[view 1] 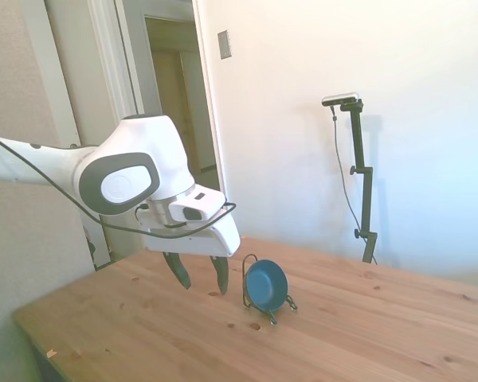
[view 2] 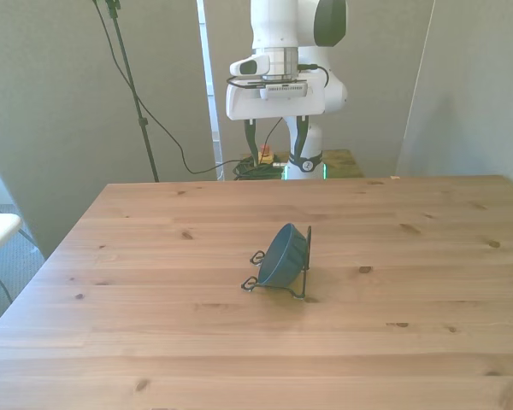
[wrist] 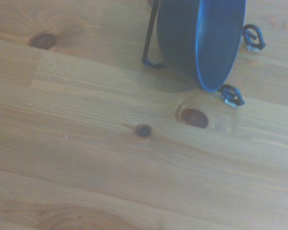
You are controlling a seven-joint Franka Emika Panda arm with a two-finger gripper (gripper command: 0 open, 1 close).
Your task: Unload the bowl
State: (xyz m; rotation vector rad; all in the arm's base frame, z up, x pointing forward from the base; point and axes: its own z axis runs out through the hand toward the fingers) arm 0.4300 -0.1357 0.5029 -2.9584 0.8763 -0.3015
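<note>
Claw approaching racked bowl, nothing lifted yet.

One white arm's claw (view 1: 199, 280) hangs empty, fingers spread wide, above the wooden tabletop (view 1: 366, 334) just beside the stand. One small round dark teal-blue bowl (view 1: 266, 284) sits on edge, leaning in one thin black wire stand (view 1: 250, 288), likely so its rim offers a grip; bowl and stand rest mid-tabletop.

White Franka arm (view 1: 40, 159) reaching in level from the side view's left, bulky grey-capped wrist (view 1: 131, 171) bent downward. Two-finger gripper with dark fingers (view 2: 274, 141) hanging above the wooden table (view 2: 154, 342), fingers pointing down and spread well apart, gripping nothing.
</note>
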